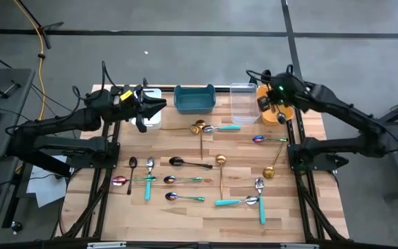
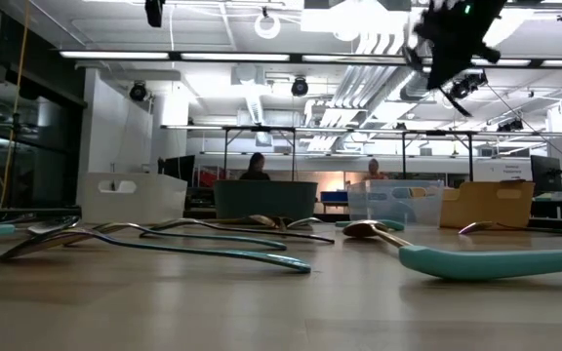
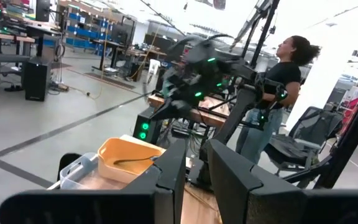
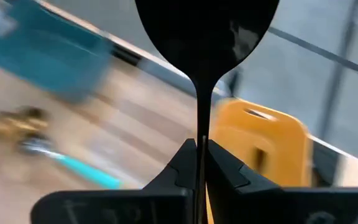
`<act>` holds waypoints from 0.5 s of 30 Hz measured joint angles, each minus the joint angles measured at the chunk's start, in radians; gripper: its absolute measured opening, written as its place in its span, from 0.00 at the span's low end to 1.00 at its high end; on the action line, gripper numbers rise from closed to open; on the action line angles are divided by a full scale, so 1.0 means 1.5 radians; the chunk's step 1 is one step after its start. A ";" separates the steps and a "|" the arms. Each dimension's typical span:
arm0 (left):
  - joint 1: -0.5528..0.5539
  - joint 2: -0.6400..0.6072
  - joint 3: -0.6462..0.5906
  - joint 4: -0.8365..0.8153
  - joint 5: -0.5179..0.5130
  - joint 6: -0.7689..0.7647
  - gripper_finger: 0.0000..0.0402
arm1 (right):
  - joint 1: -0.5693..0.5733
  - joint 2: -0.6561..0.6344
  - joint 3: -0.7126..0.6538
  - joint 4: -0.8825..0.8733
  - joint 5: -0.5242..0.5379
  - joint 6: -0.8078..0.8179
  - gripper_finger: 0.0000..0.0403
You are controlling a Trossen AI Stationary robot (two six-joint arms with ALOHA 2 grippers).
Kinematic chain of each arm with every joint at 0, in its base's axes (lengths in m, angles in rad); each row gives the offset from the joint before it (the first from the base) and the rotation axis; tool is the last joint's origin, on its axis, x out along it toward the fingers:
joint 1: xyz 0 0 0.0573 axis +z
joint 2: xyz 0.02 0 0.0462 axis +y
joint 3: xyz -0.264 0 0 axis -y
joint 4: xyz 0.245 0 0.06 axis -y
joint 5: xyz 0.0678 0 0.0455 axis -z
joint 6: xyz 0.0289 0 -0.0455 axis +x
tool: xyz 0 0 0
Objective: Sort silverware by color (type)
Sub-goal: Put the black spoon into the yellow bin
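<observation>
Both arms matte black, tubular links, black cables along them. Green LED lit just behind the right pincer (image 1: 280,111). Pincer fingers black, flat-sided.

- A grey concrete floor (image 1: 206,17) surrounds the wooden table (image 1: 185,207).
- Long ceiling lights (image 2: 193,56) and white ducts (image 2: 379,83) hang overhead.
- Two people (image 2: 257,168) sit far behind.
- Another person (image 3: 278,93) stands beside shelving (image 3: 86,37).

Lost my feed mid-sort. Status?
Right gripper shut on black spoon, near orange bin. Left gripper over white bin, fingers apart, empty. Nothing blocking.
</observation>
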 joint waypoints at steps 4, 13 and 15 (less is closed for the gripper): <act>0.000 -0.002 0.000 0.000 -0.001 0.000 0.15 | -0.094 0.071 0.000 -0.015 0.000 -0.046 0.02; 0.000 -0.002 0.000 -0.001 -0.001 0.001 0.15 | -0.236 0.235 -0.001 -0.010 -0.074 -0.066 0.02; 0.000 -0.002 0.000 -0.001 -0.001 0.001 0.15 | -0.251 0.265 -0.001 -0.009 -0.078 -0.046 0.02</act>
